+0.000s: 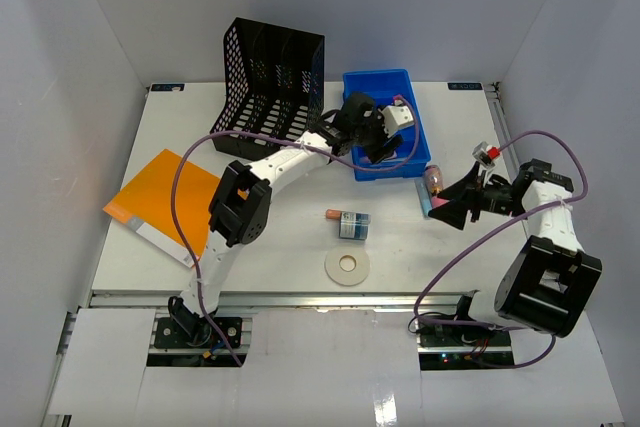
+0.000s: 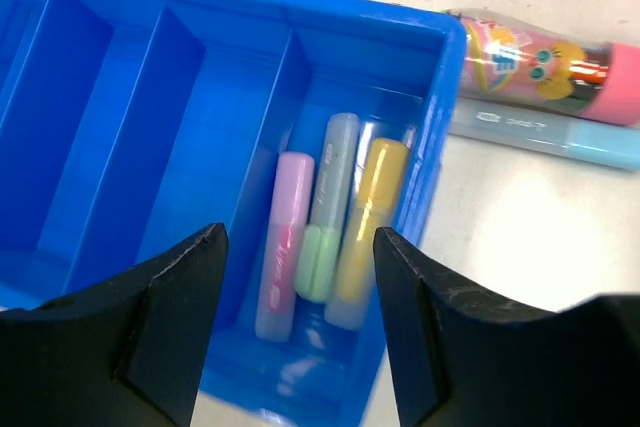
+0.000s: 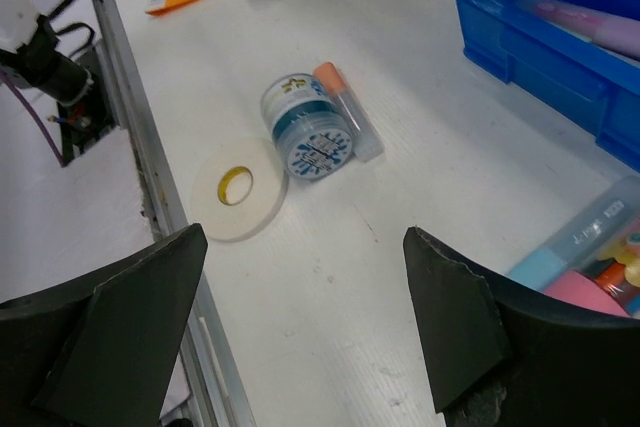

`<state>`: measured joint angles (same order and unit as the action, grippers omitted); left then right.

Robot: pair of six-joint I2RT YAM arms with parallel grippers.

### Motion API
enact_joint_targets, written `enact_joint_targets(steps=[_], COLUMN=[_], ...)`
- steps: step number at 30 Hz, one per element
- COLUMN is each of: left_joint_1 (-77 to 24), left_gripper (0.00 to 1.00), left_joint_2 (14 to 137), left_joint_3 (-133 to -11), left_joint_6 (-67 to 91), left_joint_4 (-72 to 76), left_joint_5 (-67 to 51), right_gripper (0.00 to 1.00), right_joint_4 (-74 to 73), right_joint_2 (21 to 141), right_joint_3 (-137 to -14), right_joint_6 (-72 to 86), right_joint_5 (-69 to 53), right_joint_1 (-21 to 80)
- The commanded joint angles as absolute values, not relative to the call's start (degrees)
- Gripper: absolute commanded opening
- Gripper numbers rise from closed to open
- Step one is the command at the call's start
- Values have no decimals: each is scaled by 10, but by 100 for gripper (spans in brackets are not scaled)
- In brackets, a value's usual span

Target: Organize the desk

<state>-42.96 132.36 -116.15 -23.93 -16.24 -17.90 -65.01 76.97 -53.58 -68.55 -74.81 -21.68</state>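
1. Over the blue tray [image 2: 440,97], above its end compartment, the left gripper [image 2: 300,237] hangs with its jaws apart and nothing between them.
2. Inside that compartment lie a pink highlighter [image 2: 280,247], a green highlighter [image 2: 325,217] and a yellow highlighter [image 2: 365,227], side by side.
3. Just outside the tray's end wall lie a cartoon-printed tube [image 2: 540,62] and a pale blue pen [image 2: 550,132].
4. Nearer the arm bases than the tray, the right gripper [image 3: 305,237] hovers spread wide and empty to the right of a tape roll [image 3: 238,187] and a round tub [image 3: 305,132].
5. The desk [image 1: 280,247] lies beneath the tray and all else. It is probably heavy, rigid and fixed, so it is nothing to lift. Its smooth top should let small things slide, so grip the loose items, not the desk.
6. Around the tray, the desk is white, flat and rectangular, faintly scuffed, with metal rails at its edges.
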Motion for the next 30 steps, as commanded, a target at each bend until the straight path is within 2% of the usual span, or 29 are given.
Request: enact_joint_targets(steps=[1,4,6,14,21,30], left_joint_1=[-427,-424,-418,-380,-370,-368], left_gripper=[72,83,87,88,92,94], left_joint_2=[1181,1077,1013,752,562,477], left_joint_3=[-1114,-1008,-925,-609,-424,-361], left_joint_6=[-166,-111,-65,20,9,20], left_joint_4=[-137,-102,-79,-71,-83,-99], left_joint_5=[-158,-128,-126,-130,-63,-46], right_gripper=[86,87,87,83,77,74], right_joint_4=[-472,-375,-332,-262,-241,-213], right_joint_2=[726,690,681,738,797,836], right_joint_3=[-544,-535,-535,-539,-543,-526], right_joint_6=[-500,-390,-348,-215,-194,-187], right_joint_5=[-623,-476,-405,-149,-123,-111], right_joint_1=[-211,-170,-107,64,87,91])
